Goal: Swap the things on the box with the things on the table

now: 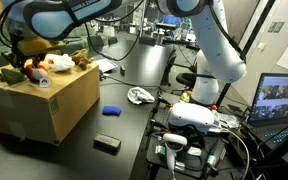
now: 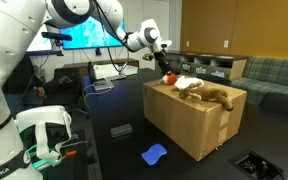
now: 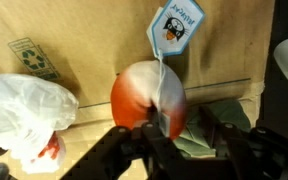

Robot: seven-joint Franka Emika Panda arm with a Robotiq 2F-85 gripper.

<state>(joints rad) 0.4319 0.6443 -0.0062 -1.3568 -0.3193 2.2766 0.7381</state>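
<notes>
The gripper [image 3: 165, 138] is hovering over the cardboard box [image 3: 84, 40], with a red-and-white plush ball [image 3: 144, 98] sitting between its fingers. Whether they are squeezing it is unclear.

Wrist view: a blue-bordered white paper hang tag [image 3: 174, 25] w/ a cartoon cat pic hangs by a string above the red-and-white round toy [image 3: 144, 95]. You'll find a short word in dark blue caps across the tag's top, too blurred to read. Upper left, a dark recycling-arrows sign [image 3: 31, 57] w/ tiny print under it is stamped on the cardboard box [image 3: 94, 40]; the print isn't legible. In an exterior view the screen [image 1: 281, 100] shows small pics, and in an exterior view the monitor [image 2: 89, 38] glows blue; any text on either is too small to tell.
</notes>
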